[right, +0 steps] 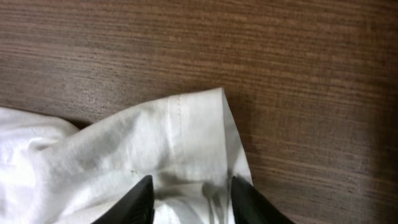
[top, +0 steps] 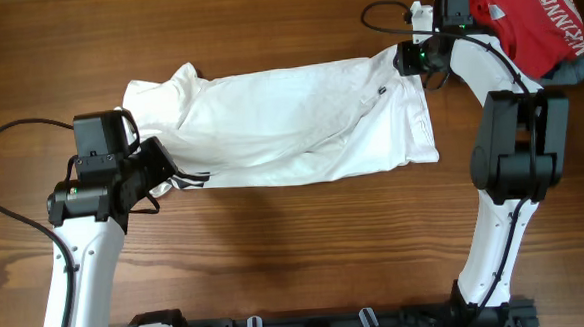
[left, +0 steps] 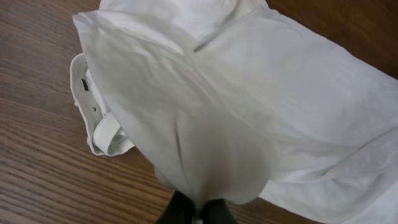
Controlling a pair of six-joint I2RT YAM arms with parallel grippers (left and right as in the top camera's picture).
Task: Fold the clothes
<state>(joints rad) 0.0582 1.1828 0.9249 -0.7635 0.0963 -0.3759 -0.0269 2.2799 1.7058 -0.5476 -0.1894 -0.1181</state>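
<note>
Brown wood-grain table (top: 306, 243) fills the frame, evenly lit; a red garment (top: 524, 11) with white lettering sits bunched at upper right.

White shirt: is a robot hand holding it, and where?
The left gripper pinches the white T-shirt by a bunched fold. The right gripper straddles its hemmed corner, not yet shut.

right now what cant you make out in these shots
- Lettering on the white T-shirt: none shows in any view; that side may face down.
- Left gripper: left wrist view, its jaws are shut on the fabric, tips buried in the bunched cloth.
- Right gripper: right wrist view, the bottom edge cuts off the jaws; whether they pinch the hem is unclear.
- Red garment: overhead view, cut by the edge.
</note>
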